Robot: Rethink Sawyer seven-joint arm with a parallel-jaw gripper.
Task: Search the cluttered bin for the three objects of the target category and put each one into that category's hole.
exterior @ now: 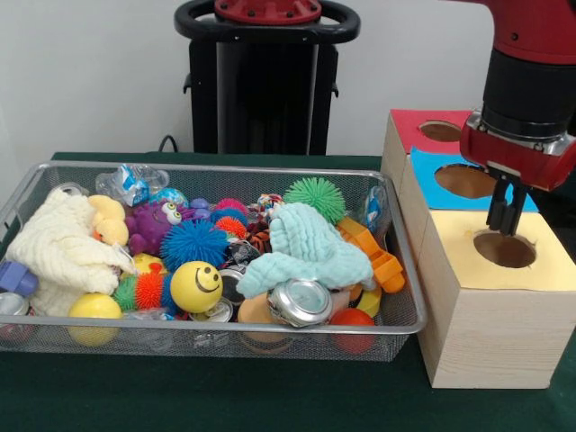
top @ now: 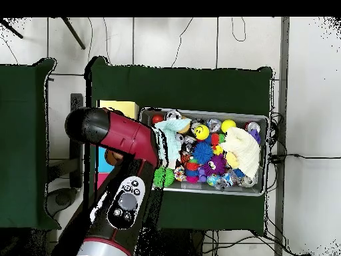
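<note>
The wire mesh bin (exterior: 216,335) is full of toys and also shows in the overhead view (top: 206,192). My gripper (exterior: 507,216) hangs just above the round hole (exterior: 504,249) in the pale yellow panel of the largest wood box (exterior: 495,333). Its two fingers are closed together with nothing between them. One small whitish piece with coloured blotches (exterior: 268,202) lies at the back of the bin among the balls. I cannot make out other such pieces. In the overhead view my arm (top: 123,137) hides the gripper and the hole.
A mint cloth (exterior: 306,247), a cream cloth (exterior: 58,247), a purple monster (exterior: 155,225), a yellow smiley ball (exterior: 196,286), spiky balls and a crushed can (exterior: 299,301) fill the bin. Blue-panelled (exterior: 441,191) and red-panelled (exterior: 409,126) boxes stand behind the yellow one.
</note>
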